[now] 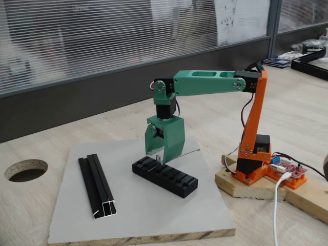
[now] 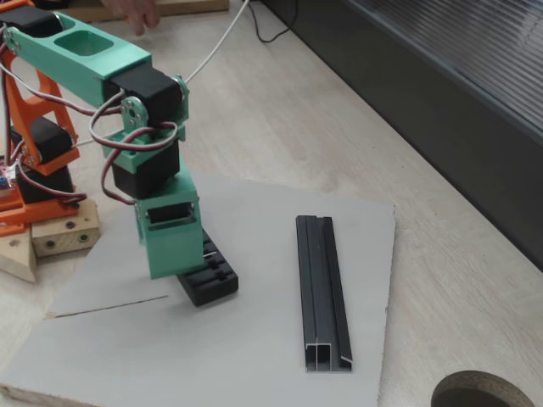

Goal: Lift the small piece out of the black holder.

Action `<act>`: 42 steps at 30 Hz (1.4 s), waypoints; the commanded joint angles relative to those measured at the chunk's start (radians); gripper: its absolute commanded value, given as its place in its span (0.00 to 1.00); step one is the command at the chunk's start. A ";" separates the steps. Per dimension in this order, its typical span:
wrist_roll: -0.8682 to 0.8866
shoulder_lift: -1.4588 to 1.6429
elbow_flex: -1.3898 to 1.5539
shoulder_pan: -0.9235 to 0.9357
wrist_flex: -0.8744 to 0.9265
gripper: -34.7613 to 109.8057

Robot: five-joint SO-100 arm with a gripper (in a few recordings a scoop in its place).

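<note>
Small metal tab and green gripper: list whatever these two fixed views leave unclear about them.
- Small silvery metal tab: plain to see in one fixed view; it stands up from the black slotted rectangular holder, between the fingers of the green two-finger gripper.
- The jaws: part open in one fixed view; in the other the gripper body hides the gap.
- Holder's slots: mostly visible in one fixed view, more hidden behind the gripper in the other.

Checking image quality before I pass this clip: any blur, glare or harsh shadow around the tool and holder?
In a fixed view, light is soft and even, the black holder sharp, the blinds behind blurred. In the other fixed view, the tool hides most of the holder; no glare, faint shadows.
</note>
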 commanded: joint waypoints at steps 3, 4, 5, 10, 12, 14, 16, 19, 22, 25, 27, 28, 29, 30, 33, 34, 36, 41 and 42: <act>-0.005 0.046 -0.003 0.018 0.002 0.56; -0.006 0.044 -0.002 0.018 0.002 0.56; -0.006 0.041 -0.002 0.020 0.000 0.56; -0.009 0.031 -0.002 0.021 -0.002 0.56; -0.009 0.031 -0.002 0.021 -0.002 0.56; -0.009 0.031 -0.002 0.021 -0.002 0.56; -0.009 0.031 -0.002 0.021 -0.002 0.56; -0.009 0.029 -0.002 0.021 -0.002 0.56; -0.009 0.029 -0.002 0.021 -0.003 0.56; -0.009 0.029 -0.002 0.021 -0.003 0.56; -0.009 0.029 -0.002 0.021 -0.003 0.56; -0.009 0.028 -0.002 0.021 -0.005 0.56; -0.009 0.028 -0.002 0.021 -0.005 0.56; -0.009 0.028 -0.002 0.021 -0.005 0.56; -0.009 0.026 -0.002 0.023 -0.006 0.56; -0.009 0.021 -0.002 0.023 -0.008 0.56; -0.009 0.002 -0.002 0.023 -0.026 0.56; -0.009 -0.005 -0.002 0.023 -0.049 0.56; -0.009 -0.005 0.000 0.023 -0.049 0.56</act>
